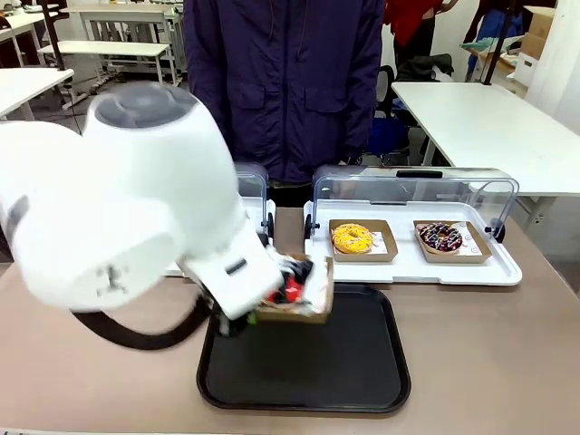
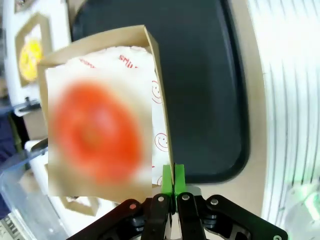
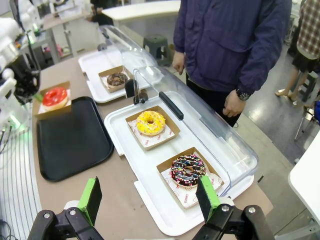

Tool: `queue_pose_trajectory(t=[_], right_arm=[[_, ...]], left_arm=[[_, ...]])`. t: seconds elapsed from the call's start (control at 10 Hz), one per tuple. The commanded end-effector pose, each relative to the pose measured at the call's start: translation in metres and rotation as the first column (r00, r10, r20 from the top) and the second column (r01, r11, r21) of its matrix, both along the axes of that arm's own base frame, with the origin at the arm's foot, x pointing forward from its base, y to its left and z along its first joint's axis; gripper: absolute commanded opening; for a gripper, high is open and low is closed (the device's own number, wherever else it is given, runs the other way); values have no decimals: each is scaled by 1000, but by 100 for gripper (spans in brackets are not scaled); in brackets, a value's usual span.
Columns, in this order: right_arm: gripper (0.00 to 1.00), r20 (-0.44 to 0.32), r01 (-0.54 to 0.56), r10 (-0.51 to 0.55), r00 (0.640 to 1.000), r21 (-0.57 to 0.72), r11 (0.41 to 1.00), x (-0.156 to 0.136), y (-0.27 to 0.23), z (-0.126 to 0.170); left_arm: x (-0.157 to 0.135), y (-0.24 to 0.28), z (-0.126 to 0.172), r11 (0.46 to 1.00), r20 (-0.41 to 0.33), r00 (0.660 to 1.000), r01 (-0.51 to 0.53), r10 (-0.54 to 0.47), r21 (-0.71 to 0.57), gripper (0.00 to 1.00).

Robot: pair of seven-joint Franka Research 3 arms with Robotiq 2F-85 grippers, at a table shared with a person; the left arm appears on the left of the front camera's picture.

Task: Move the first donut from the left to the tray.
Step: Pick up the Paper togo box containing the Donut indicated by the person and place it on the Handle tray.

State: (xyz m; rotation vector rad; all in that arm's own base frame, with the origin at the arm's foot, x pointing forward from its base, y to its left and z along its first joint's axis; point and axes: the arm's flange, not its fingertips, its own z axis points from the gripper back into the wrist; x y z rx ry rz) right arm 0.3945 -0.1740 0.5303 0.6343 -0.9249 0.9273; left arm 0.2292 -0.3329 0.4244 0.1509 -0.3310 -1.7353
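Over the beige table, the red donut (image 3: 54,96) in its light, bendable cardboard box is held above the black tray (image 3: 70,142), pinched at one thin wall by the clenched left gripper (image 2: 173,176), while the right gripper (image 3: 150,200) is spread wide.

A yellow donut (image 1: 352,238) and a sprinkled chocolate donut (image 1: 440,237) sit side by side in cardboard trays on a white display tray (image 1: 412,270), its clear lid (image 1: 415,187) raised. A second display tray (image 3: 95,65) holds a brown donut (image 3: 117,79), and a person (image 1: 285,82) stands behind the worktop (image 1: 489,362).
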Motion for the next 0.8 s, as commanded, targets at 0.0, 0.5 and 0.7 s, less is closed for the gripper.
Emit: queue_pose_trajectory(t=[0.0, 0.5, 0.7], right_arm=[[100, 37, -9, 9, 999, 16, 1000, 2, 1, 1], [100, 37, -9, 9, 999, 16, 1000, 2, 1, 1], [100, 37, -9, 9, 999, 16, 1000, 2, 1, 1]], left_arm=[[-11, -13, -25, 998, 5, 998, -57, 57, -6, 1], [-13, -16, -73, 998, -33, 997, -66, 66, 2, 1], [-10, -11, -92, 998, -38, 998, -54, 54, 14, 1]])
